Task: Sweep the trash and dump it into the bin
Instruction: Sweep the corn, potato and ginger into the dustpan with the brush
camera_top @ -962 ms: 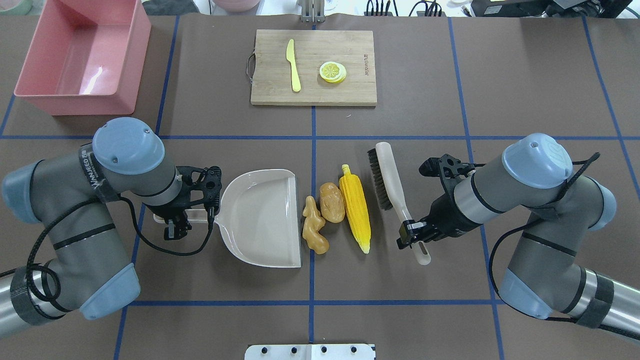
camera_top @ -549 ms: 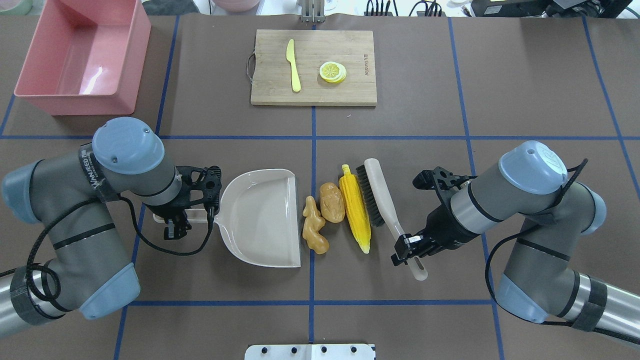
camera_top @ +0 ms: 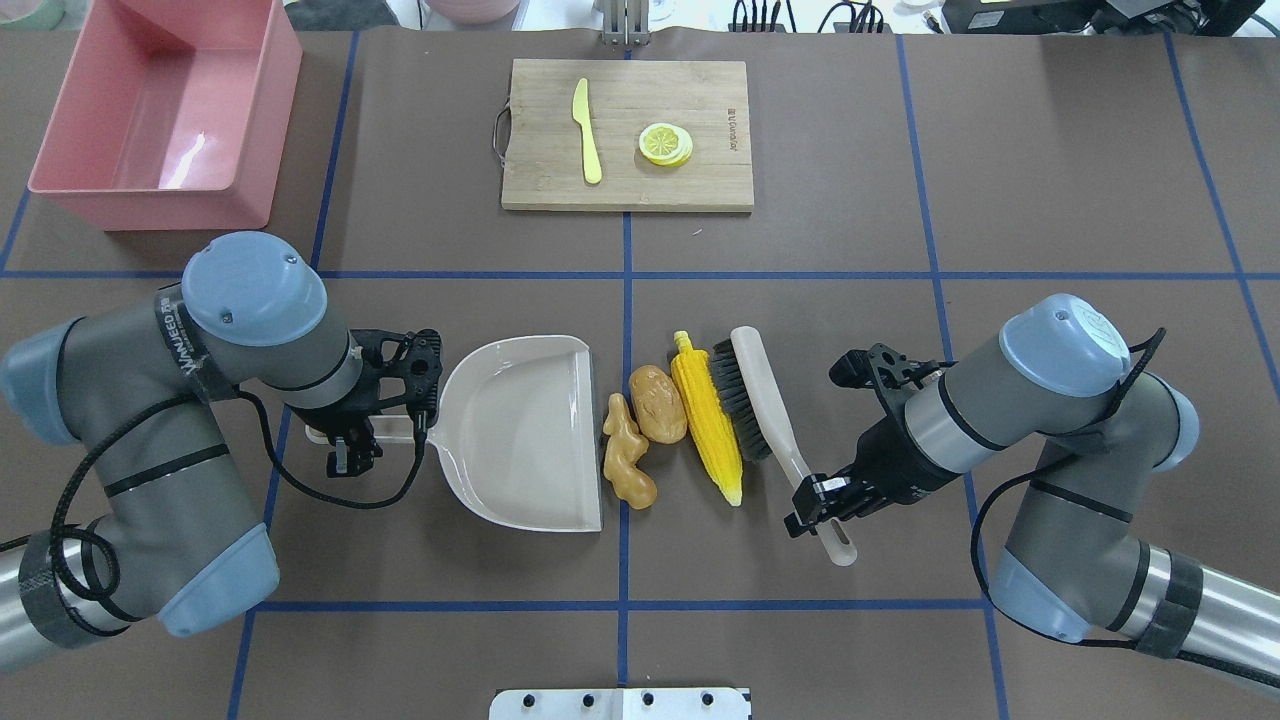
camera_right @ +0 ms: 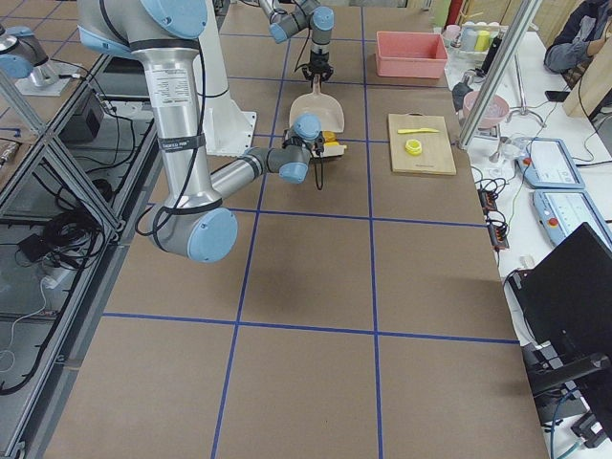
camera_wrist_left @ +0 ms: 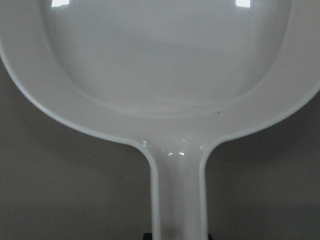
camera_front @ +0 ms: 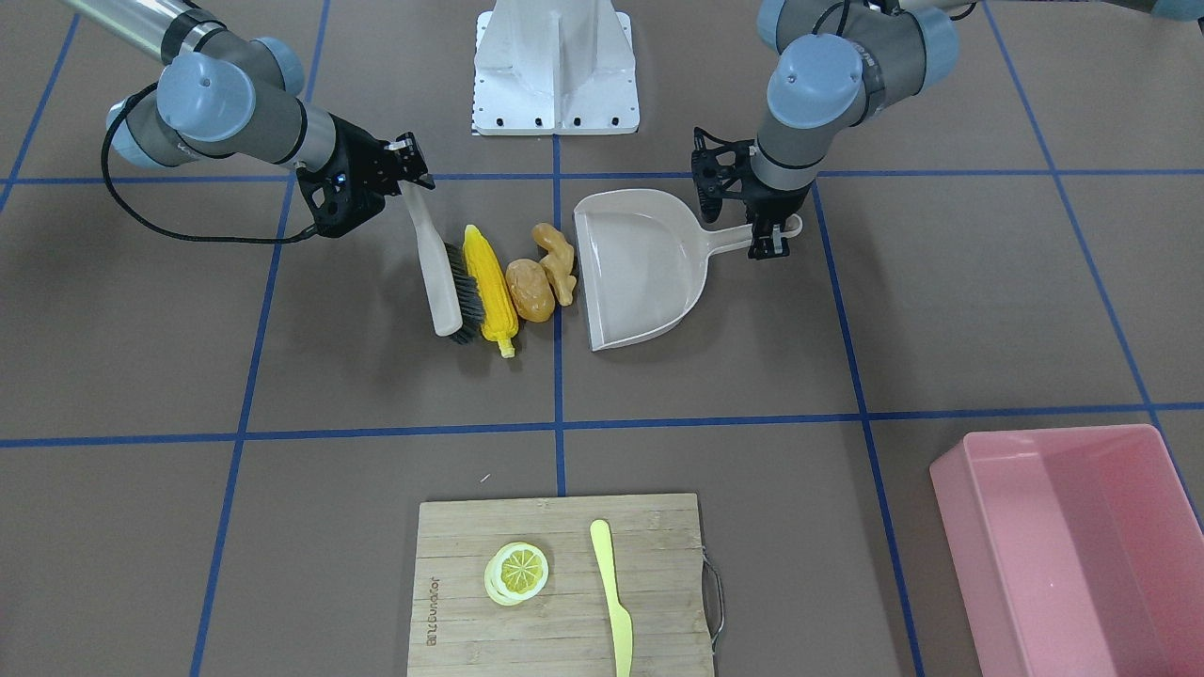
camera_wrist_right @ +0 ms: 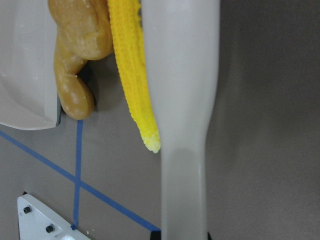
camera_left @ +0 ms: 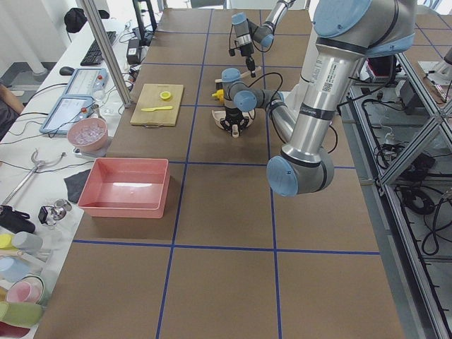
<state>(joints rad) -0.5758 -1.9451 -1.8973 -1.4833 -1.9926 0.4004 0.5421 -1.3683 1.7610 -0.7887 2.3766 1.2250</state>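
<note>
Early going — the right gripper (camera_top: pixel 815 497) clamps the brush (camera_top: pixel 752 392) handle, bristles against the corn (camera_top: pixel 707 425), with potato (camera_top: pixel 657 403) and ginger (camera_top: pixel 628 465) just beside the dustpan (camera_top: pixel 520 430) mouth; the left gripper (camera_top: pixel 345 437) grips the dustpan's handle. Dustpan and far-left bin (camera_top: pixel 150 208) hold nothing — sweeping and dumping remain. The board (camera_top: pixel 540 120) stamp is too small to read.
</note>
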